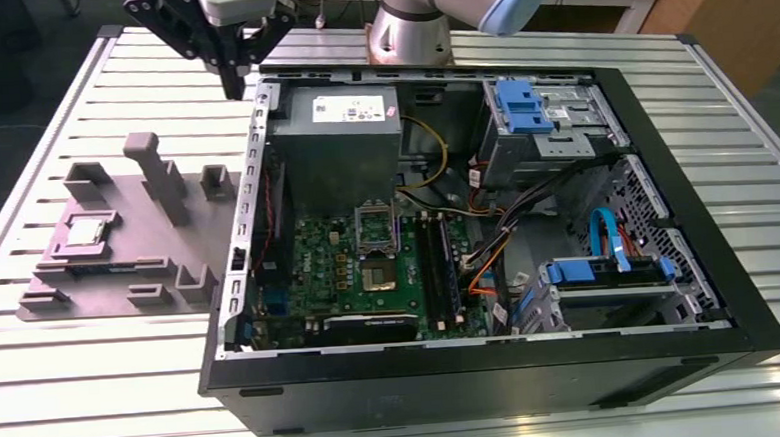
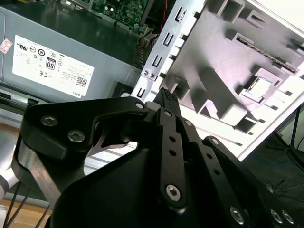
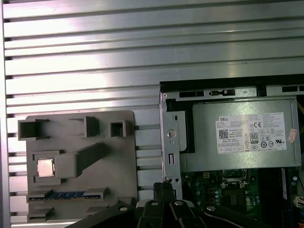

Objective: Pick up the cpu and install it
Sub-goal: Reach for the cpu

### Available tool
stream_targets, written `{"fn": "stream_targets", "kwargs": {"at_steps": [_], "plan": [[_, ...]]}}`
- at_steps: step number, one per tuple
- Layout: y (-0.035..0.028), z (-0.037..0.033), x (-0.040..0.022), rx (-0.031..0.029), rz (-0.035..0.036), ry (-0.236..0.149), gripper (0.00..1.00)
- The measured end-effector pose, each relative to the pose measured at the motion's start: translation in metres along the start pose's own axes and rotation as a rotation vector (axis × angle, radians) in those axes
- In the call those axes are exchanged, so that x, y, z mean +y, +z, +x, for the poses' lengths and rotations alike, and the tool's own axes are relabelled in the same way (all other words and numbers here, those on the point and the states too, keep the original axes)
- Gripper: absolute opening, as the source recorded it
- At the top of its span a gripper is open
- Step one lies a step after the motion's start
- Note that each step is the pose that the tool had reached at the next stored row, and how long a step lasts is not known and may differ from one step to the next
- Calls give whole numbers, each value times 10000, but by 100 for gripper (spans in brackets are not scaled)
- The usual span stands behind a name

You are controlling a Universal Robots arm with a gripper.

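The cpu [image 1: 87, 230] is a small silvery square lying in a pocket of the grey holder plate [image 1: 125, 267], on the slatted table at the exterior view's left of the open computer case [image 1: 655, 165]. Both wrist views show the cpu [image 3: 45, 167] [image 2: 259, 85] in that pocket. My gripper [image 1: 234, 84] hangs above the case's back corner, beside the power supply and well away from the cpu. Its black fingers [image 2: 166, 97] are pressed together and hold nothing. The motherboard socket [image 1: 377, 269] lies in the middle of the green board inside the case.
A grey power supply box [image 1: 338, 121] with a white label fills the case's back corner. Blue drive brackets [image 1: 524, 106] and loose cables [image 1: 498, 243] crowd the case's right side. Tall grey posts [image 1: 160, 175] rise from the holder plate near the cpu.
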State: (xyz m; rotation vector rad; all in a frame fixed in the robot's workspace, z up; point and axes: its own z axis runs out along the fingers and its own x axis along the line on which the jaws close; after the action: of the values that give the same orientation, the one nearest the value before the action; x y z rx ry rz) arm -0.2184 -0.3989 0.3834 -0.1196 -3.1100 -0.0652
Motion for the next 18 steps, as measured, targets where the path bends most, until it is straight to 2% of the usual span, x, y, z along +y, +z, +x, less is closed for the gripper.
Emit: {"fn": "stream_targets", "kwargs": {"at_steps": [18], "plan": [[2, 28, -2, -1, -1, 1, 10]]}}
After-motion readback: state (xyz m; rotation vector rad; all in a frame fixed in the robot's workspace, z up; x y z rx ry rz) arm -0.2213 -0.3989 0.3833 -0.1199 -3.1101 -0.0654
